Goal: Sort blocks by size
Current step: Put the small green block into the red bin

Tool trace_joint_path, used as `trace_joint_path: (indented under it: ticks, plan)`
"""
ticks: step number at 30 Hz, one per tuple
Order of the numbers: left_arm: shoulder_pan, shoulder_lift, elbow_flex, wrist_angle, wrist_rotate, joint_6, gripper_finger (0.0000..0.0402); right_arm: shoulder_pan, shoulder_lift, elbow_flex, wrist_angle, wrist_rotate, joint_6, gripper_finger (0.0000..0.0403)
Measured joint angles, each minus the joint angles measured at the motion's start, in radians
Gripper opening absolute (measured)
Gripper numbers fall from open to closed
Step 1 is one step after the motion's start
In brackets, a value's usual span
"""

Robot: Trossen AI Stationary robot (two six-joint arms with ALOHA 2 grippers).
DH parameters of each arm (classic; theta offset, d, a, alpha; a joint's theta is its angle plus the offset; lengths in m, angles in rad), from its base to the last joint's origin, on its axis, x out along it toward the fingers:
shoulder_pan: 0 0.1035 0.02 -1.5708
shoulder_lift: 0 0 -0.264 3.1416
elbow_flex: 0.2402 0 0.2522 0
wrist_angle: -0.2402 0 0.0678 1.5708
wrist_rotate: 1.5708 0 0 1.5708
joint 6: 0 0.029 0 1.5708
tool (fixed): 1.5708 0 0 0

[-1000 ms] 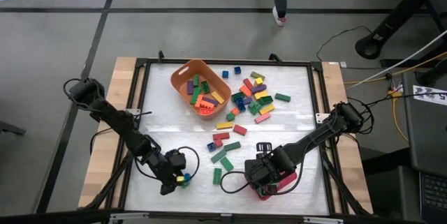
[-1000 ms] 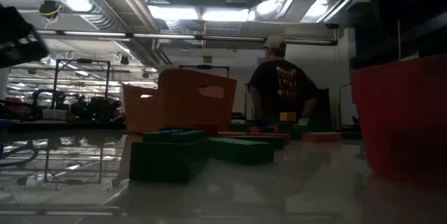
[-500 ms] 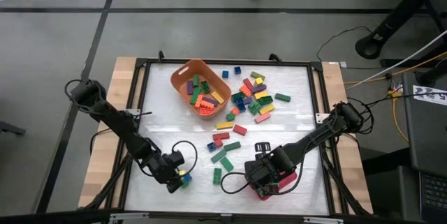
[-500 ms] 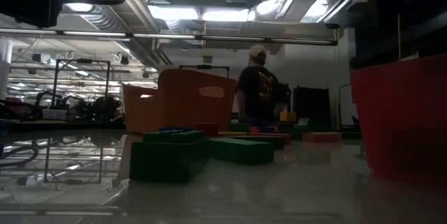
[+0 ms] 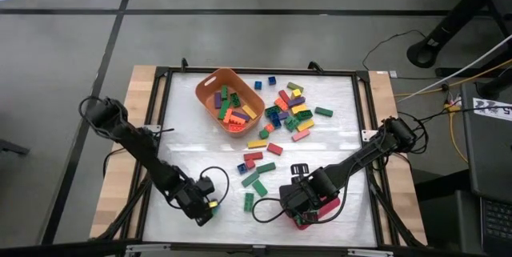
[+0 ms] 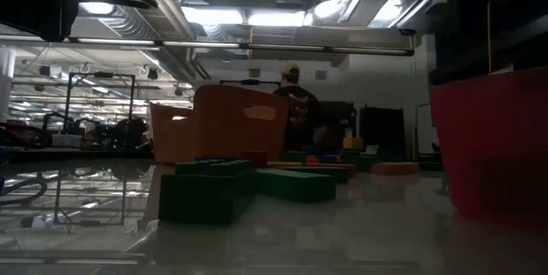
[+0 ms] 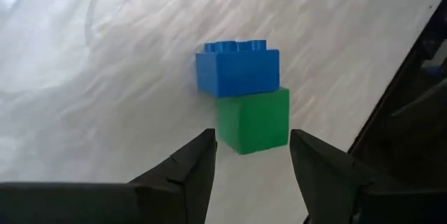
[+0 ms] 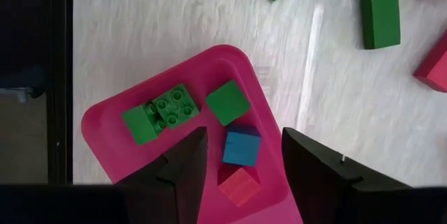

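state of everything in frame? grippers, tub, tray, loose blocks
left gripper: open, holding nothing, over the blue and green blocks near the table's front left.
right gripper: open, holding nothing, above the pink tray.
orange tub: upright, holding several blocks.
pink tray: flat on the table, holding small square blocks, green, blue and red.
loose blocks: scattered mid-table, outside both containers.

Pink tray [image 8: 112, 123]: 1 end cut off at frame edge; right arm hides it from above.
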Motion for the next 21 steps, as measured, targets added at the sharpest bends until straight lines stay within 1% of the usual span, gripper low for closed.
trace_joint_path:
  ticks: [6, 12, 21]
  plan:
    - [0.001, 0.045, 0.050, -0.069, -0.001, 0.000, 0.0170, 0.000, 0.000, 0.000, 0.002, -0.001, 0.000, 0.0182]
    - [0.001, 0.048, 0.067, -0.073, -0.041, 0.012, 0.0170, 0.000, 0.000, 0.000, 0.008, -0.001, 0.000, 0.0182]
    - [0.003, 0.048, 0.067, -0.075, -0.055, 0.020, 0.0170, 0.000, 0.000, 0.000, 0.024, -0.002, 0.000, 0.0182]
